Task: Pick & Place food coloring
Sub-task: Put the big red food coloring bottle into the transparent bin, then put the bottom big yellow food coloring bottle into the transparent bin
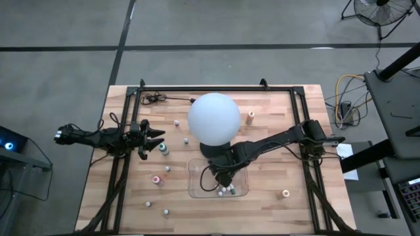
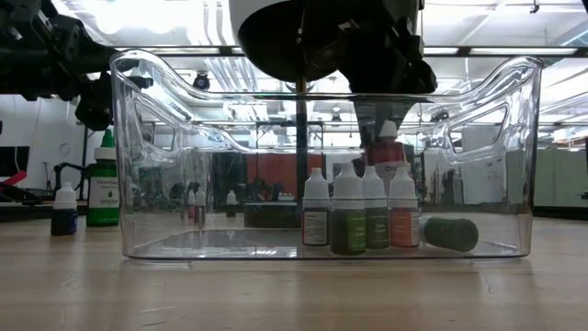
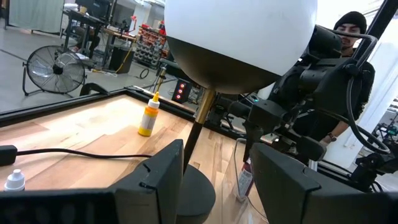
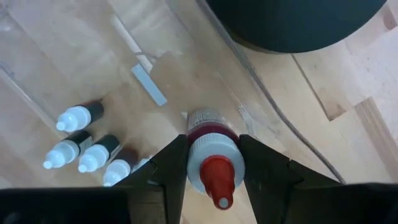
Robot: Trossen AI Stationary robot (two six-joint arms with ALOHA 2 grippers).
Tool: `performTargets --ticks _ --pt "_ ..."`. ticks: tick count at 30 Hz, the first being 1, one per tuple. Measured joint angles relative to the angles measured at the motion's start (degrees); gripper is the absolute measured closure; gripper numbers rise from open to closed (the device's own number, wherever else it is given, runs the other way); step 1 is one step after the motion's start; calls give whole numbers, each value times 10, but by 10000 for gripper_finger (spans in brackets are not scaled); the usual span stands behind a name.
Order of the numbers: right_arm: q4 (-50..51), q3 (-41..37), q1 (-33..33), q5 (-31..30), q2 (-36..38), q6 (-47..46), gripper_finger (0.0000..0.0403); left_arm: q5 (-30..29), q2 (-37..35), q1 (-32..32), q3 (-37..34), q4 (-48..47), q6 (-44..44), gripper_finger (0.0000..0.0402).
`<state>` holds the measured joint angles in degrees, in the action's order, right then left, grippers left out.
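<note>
Red-capped and small, the food-coloring bottle [image 4: 210,160] sits between the right gripper [image 4: 211,163]'s jaws, which are opening at its shoulder above the clear plastic tray [image 2: 138,165], just behind four bottles [image 2: 360,210] standing in a row inside. It looks light, stiff and smooth-sided, so a grip on the body under the cap should suit it, though it could tip once released. To the left, the left gripper [image 1: 152,139] waits with jaws partly apart and empty beside a teal bottle [image 1: 164,149].
</note>
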<state>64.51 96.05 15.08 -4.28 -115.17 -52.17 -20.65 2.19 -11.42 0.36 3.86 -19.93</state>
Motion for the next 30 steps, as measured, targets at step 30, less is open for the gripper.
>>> performTargets --ticks 30 --pt "28 3 32 -20 127 28 196 0 0 0 0 0 0 241"
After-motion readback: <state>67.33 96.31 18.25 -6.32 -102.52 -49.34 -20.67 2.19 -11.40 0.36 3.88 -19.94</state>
